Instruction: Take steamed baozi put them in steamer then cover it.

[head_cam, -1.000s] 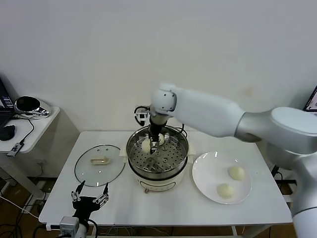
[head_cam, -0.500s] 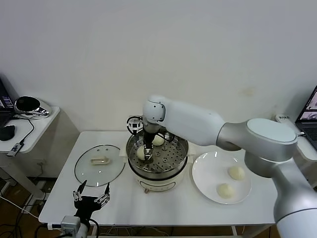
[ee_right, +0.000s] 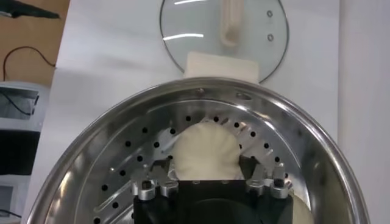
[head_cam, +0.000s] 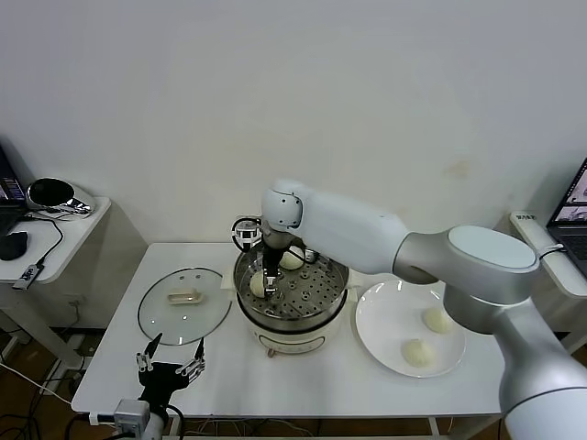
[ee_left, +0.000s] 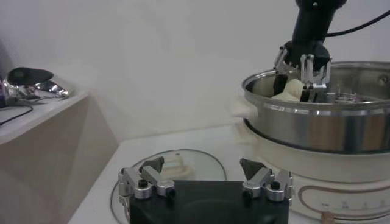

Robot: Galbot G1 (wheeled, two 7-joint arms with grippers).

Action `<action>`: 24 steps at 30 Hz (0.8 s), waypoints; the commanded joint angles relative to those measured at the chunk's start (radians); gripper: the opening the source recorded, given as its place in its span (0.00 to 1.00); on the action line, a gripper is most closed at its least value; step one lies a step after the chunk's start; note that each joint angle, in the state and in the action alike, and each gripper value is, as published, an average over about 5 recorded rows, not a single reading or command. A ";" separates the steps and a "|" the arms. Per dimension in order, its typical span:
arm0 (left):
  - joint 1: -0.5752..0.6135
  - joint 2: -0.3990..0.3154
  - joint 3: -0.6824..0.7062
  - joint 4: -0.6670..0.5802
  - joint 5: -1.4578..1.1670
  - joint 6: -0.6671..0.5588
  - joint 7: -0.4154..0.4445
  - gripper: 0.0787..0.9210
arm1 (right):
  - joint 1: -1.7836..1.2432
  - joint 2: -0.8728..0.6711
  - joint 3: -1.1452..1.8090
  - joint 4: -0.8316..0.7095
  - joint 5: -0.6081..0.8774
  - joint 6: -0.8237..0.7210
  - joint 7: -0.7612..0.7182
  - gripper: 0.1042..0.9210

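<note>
**Steel tray, bun between my fingers**

Steel all round my right gripper (head_cam: 268, 286), which is down inside the steamer (head_cam: 292, 295), near the side of the perforated tray closest to the glass lid. Its fingers (ee_right: 159, 178) sit on either side of a cream-white baozi (ee_right: 204, 153) and are letting it go; the bun rests on the tray's holes, close to the pot's rim. A second baozi (head_cam: 292, 261) lies on the tray toward the back wall, just beside my wrist. Two more baozi wait on the white plate (head_cam: 385, 321) to the right of the steamer: one (head_cam: 439, 319) farther back, one (head_cam: 417, 352) nearer the front edge, apart from each other.

On the worktop (head_cam: 101, 380), the glass lid (head_cam: 185, 305) lies flat to the left of the steamer, its pale handle up, its edge just beside the cream-white base.

My left gripper (head_cam: 168, 365) hangs low at the worktop's front edge, in front of the lid, fingers spread and holding nothing.
</note>
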 commanded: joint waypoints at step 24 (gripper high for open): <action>0.014 0.001 0.004 -0.003 -0.028 0.030 0.029 0.88 | 0.019 -0.959 0.123 0.627 -0.218 0.229 -0.230 0.88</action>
